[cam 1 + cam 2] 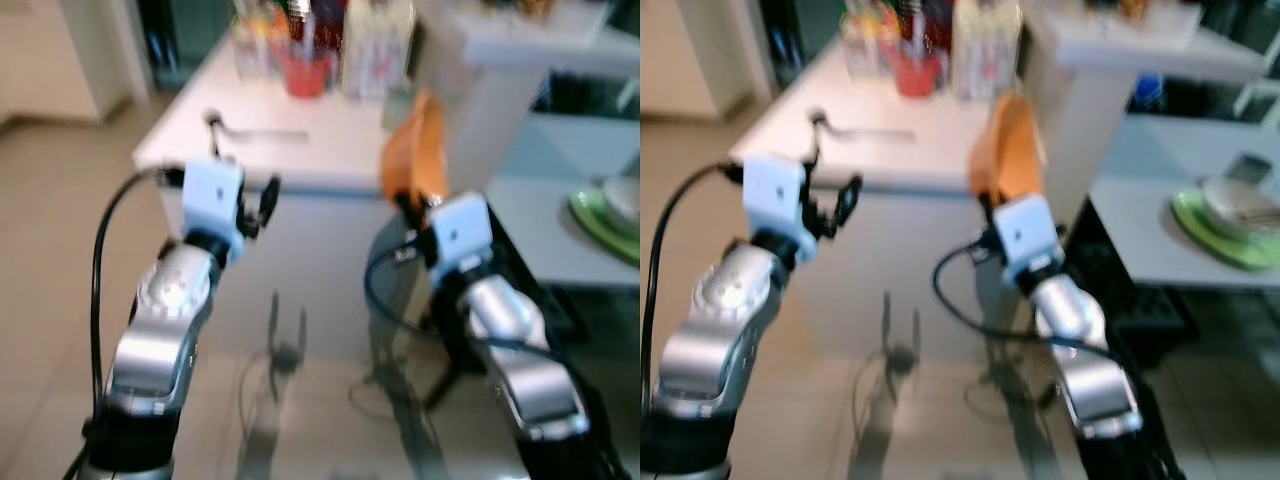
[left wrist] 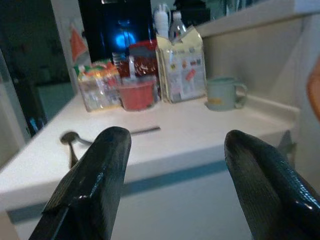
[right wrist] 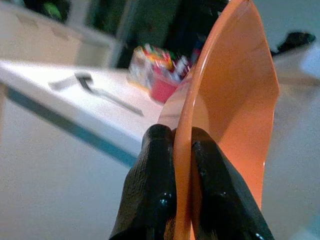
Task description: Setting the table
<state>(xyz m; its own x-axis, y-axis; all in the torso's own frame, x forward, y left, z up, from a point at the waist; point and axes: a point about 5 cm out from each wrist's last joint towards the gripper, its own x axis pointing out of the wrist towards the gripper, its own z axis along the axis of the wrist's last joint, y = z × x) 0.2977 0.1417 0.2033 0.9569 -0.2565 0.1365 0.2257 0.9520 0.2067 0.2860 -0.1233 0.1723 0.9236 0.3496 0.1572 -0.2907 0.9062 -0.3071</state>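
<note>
An orange bowl (image 1: 418, 150) stands on edge in front of the white counter (image 1: 330, 160), pinched at its rim by my right gripper (image 3: 182, 150), which is shut on it. One black finger (image 3: 152, 175) lies on each side of the rim. My left gripper (image 2: 175, 145) is open and empty, held before the counter's near edge at its left end. A spoon (image 1: 245, 130) lies on the counter beyond it, its bowl (image 2: 69, 137) toward the left edge.
At the back of the counter stand a red cup (image 2: 135, 95), snack packets (image 2: 95, 85), a printed bag (image 2: 182, 67) and a pale mug (image 2: 222, 92). To the right, a lower grey table (image 1: 1160, 235) carries a green plate with dishes (image 1: 1230, 215). Tiled floor lies below.
</note>
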